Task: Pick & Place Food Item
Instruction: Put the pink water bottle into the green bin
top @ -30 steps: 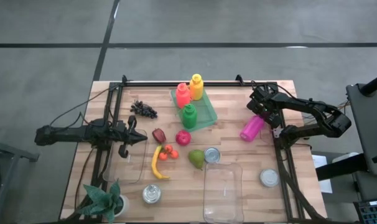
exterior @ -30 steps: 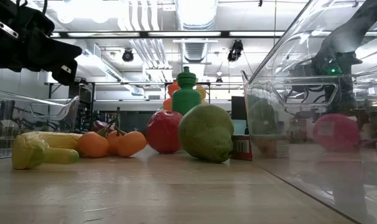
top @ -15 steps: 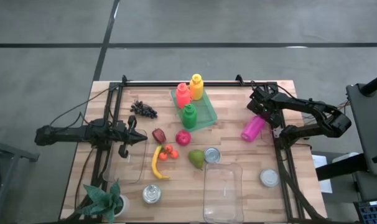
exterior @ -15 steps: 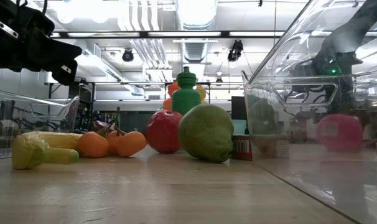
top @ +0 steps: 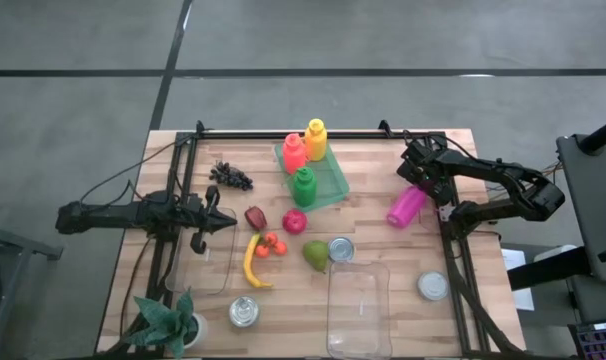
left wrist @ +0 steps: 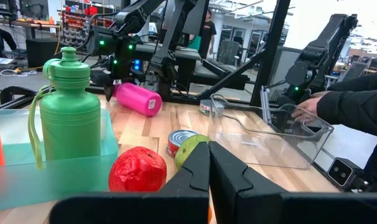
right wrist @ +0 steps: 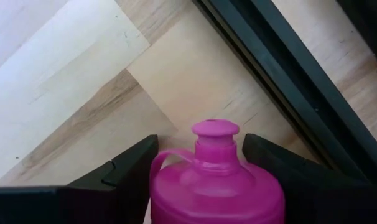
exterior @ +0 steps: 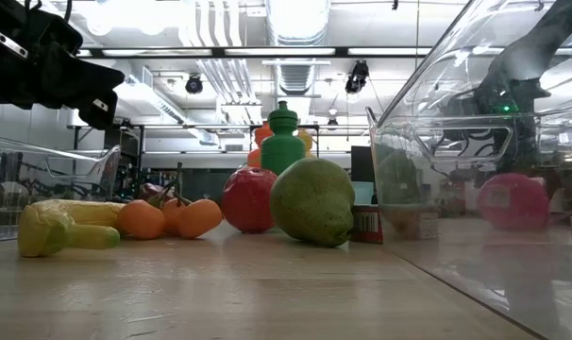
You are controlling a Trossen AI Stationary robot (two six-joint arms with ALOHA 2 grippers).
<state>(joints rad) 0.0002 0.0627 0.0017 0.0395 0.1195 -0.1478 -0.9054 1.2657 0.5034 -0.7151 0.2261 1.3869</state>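
Observation:
The food lies mid-table in the high view: grapes, a dark red fruit, a red apple, small tomatoes, a banana and a green pear. My left gripper hovers shut just left of the dark red fruit, touching nothing; the left wrist view shows its joined fingers. My right gripper is open at the cap end of a pink bottle, which lies on its side near the table's right edge. My right gripper has one finger on each side of the pink bottle's shoulder, just below its cap. It comes from the far side, along the bottle, which lies on the table. Whether the fingers touch it, I cannot tell.
A green tray holds three bottles at the far middle. Two clear containers sit near the front, with cans and a plant. A person's hand shows beyond the table.

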